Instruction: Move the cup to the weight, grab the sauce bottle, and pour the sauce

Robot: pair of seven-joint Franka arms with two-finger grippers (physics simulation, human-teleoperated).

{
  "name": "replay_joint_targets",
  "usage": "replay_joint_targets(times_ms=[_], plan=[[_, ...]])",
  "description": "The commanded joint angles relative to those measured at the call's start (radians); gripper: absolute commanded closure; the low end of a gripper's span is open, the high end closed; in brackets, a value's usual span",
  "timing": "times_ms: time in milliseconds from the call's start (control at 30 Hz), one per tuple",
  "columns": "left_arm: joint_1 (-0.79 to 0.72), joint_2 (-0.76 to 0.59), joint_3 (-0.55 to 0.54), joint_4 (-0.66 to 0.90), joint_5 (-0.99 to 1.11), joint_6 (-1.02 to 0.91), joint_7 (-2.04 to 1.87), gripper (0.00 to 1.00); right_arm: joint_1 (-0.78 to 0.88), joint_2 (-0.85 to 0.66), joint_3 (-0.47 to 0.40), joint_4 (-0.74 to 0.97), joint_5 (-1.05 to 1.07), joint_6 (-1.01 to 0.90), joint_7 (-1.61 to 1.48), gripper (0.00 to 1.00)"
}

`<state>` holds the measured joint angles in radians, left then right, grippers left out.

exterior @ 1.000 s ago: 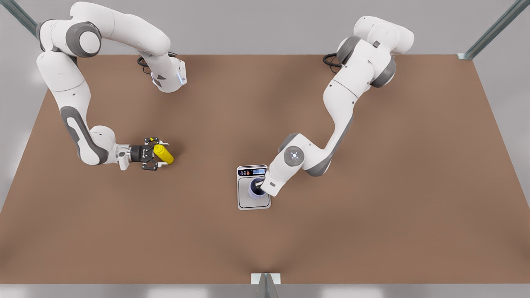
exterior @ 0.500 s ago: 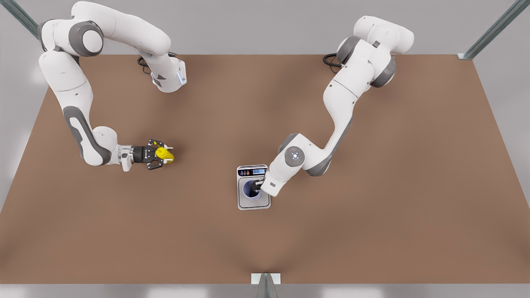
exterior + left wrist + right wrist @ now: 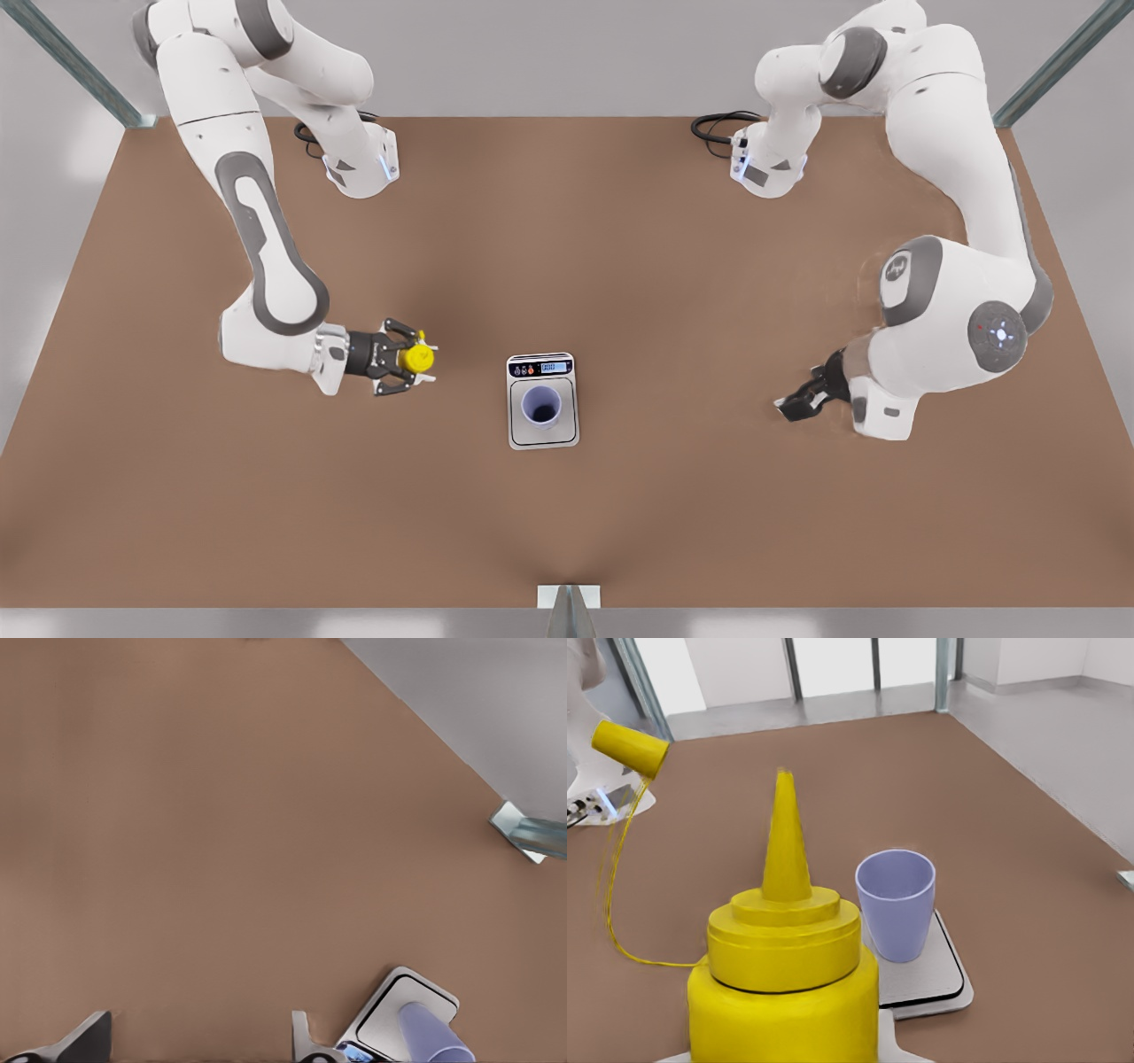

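Observation:
The lavender cup (image 3: 541, 405) stands upright on the silver weight (image 3: 542, 438), with no gripper touching it. To the front view's left of it, my right gripper (image 3: 409, 359) is shut on the yellow sauce bottle (image 3: 415, 357). In the right wrist view the sauce bottle (image 3: 784, 974) is upright, nozzle up, with the cup (image 3: 896, 904) and weight (image 3: 930, 979) just beyond. My left gripper (image 3: 797, 405) hangs open over the table at the front view's right, far from the weight. Its fingertips (image 3: 89, 1036) stand wide apart with nothing between them, and the cup (image 3: 430, 1036) shows farther off.
A yellow cap (image 3: 629, 746) hangs by a thin yellow tether from the bottle. Both arm bases (image 3: 359, 164) stand at the table's far edge with black cables (image 3: 713, 128). A metal post (image 3: 567, 607) sits at the near edge.
The left gripper let go of the cup and drew back far to the front view's right. The right gripper carried the sauce bottle nearer to the weight.

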<state>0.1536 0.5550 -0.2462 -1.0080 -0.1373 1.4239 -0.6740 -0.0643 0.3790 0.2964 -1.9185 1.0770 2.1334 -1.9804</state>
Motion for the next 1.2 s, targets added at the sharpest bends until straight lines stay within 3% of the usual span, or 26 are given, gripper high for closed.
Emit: replay_joint_targets(times_ms=[0,33,100,133,167,200,233,400,833,900,1000,1167], plan=[[0.032,-0.006,-0.001,0.006,-0.085,-0.025,0.062,0.0,0.012,0.001,-0.005,0.009,0.0,0.011,0.008,0.49],[0.07,-0.017,-0.001,0.006,0.039,-0.028,0.258,0.0,0.079,0.005,-0.052,0.033,0.0,0.033,0.043,0.49],[0.026,-0.02,-0.008,0.005,0.291,-0.028,0.419,0.0,0.302,0.05,-0.255,0.124,0.0,0.042,0.126,0.49],[-0.012,-0.113,0.002,-0.064,0.309,-0.033,0.418,0.0,0.351,0.061,-0.293,0.15,-0.043,0.054,0.23,0.49],[-0.052,-0.266,0.056,-0.26,0.289,-0.007,0.415,0.0,0.385,0.061,-0.295,0.176,-0.152,0.128,0.345,0.49],[-0.11,-0.366,0.158,-0.444,0.205,0.131,0.415,0.0,0.409,0.078,-0.295,0.194,-0.161,0.143,0.386,0.49],[-0.12,-0.432,0.177,-0.641,0.176,0.322,0.415,0.0,0.431,0.092,-0.295,0.214,-0.192,0.171,0.446,0.49],[-0.124,-0.4,0.177,-0.639,0.177,0.331,0.415,0.0,0.498,0.175,-0.301,0.308,-0.273,0.212,0.572,0.49],[-0.124,-0.385,0.177,-0.638,0.177,0.336,0.416,0.0,0.586,0.248,-0.372,0.329,-0.316,0.227,0.664,0.49],[-0.124,-0.385,0.177,-0.638,0.177,0.337,0.416,0.0,0.544,0.224,-0.369,0.319,-0.308,0.129,0.666,0.49],[-0.124,-0.385,0.177,-0.638,0.177,0.337,0.416,0.0,0.471,0.069,-0.362,0.23,-0.27,-0.007,0.65,0.49],[-0.126,-0.385,0.177,-0.638,0.177,0.337,0.416,0.0,0.199,0.015,-0.361,0.115,-0.111,-0.268,0.264,0.49]])
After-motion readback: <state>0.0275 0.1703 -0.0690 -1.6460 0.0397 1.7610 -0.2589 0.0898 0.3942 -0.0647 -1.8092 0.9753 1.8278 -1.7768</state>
